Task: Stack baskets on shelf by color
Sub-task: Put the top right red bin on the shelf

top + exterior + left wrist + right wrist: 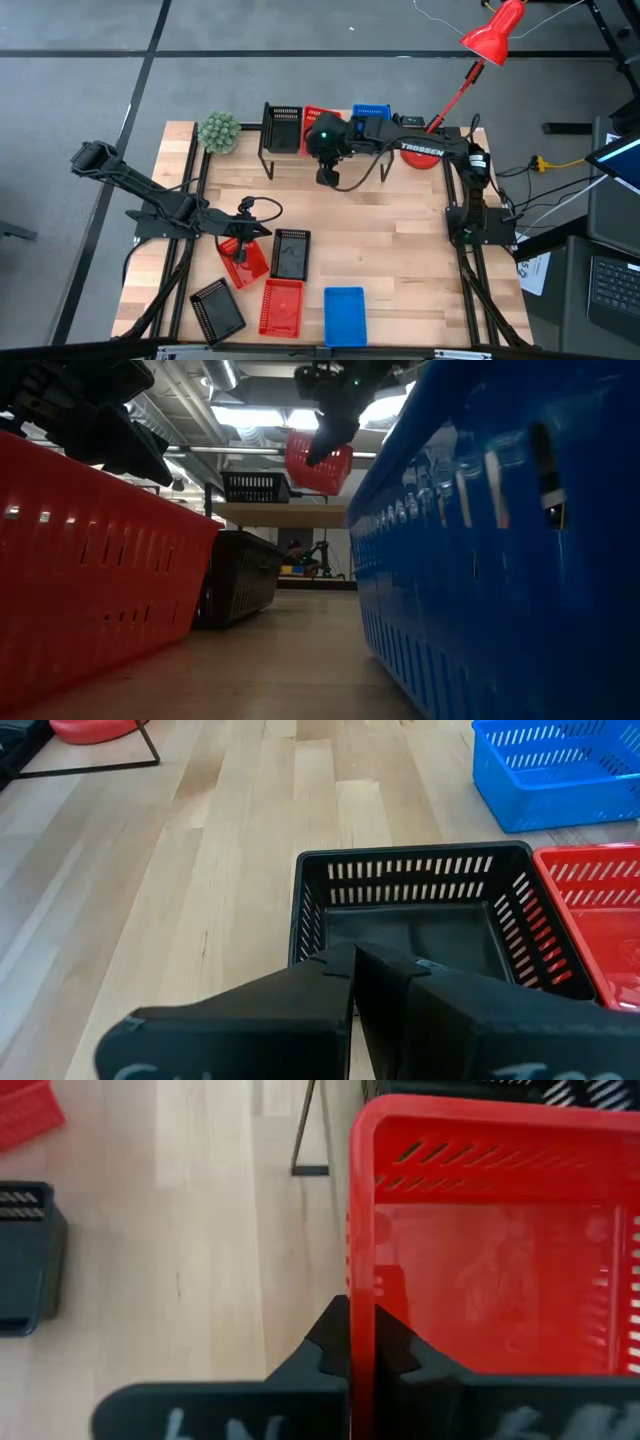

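The shelf (300,152) stands at the table's far edge with a black basket (284,128) and a blue basket (370,112) on its top. My right gripper (326,150) is between them, shut on a red basket (314,118) that shows raised above the shelf top (285,512) in the low view. My left gripper (248,228) is shut and hovers over a red basket (243,260) and a black basket (291,252) lying side by side on the table. Nearer the front edge lie a black basket (217,310), a red one (282,305) and a blue one (344,315). My right gripper (360,1350) pinches one side wall of the red basket at its rim (362,1295), one finger inside and one outside, coming from above. The basket (320,460) is lifted clear over the shelf, tilted and hanging below the fingers. My left gripper (353,960) covers the near rim of the black basket (420,910); whether it touches it, I cannot tell.
A green plant ball (218,132) sits left of the shelf. A red desk lamp (490,35) leans in from the far right, its base (420,158) right of the shelf. Bare wood lies in the table's middle (390,230).
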`<state>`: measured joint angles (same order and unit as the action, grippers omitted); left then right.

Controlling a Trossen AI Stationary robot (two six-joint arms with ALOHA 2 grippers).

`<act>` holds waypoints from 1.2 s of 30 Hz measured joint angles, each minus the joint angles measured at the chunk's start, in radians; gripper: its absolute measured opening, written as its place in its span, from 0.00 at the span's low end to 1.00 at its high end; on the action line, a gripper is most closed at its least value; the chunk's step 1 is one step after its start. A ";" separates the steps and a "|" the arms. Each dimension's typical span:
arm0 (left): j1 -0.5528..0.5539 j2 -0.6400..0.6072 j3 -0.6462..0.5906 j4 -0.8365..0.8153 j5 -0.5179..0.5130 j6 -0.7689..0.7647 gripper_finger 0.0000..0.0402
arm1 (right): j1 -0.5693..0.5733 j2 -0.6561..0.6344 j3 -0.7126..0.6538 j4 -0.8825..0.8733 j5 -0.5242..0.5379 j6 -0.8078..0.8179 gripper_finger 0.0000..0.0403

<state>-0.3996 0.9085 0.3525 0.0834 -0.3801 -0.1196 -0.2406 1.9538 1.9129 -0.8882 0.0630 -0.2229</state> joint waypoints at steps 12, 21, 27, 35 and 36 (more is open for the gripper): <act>0.000 0.000 0.000 0.000 0.000 0.025 0.00 | -0.081 0.010 -0.018 -0.033 -0.045 -0.007 0.00; 0.000 0.000 0.000 0.000 0.000 0.050 0.00 | -0.096 0.040 -0.019 -0.041 -0.084 -0.052 0.00; 0.000 0.000 0.000 0.000 0.000 0.050 0.00 | -0.096 0.043 -0.019 -0.028 -0.084 -0.052 0.01; 0.000 0.000 0.000 0.000 0.000 0.051 0.00 | -0.097 0.043 -0.019 -0.031 -0.016 -0.071 0.15; 0.000 0.000 0.000 0.000 0.000 0.051 0.00 | -0.097 0.043 -0.019 -0.031 0.006 -0.070 0.17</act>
<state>-0.3996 0.9085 0.3527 0.0837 -0.3798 -0.0689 -0.3374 1.9972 1.8942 -0.9188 0.0692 -0.2929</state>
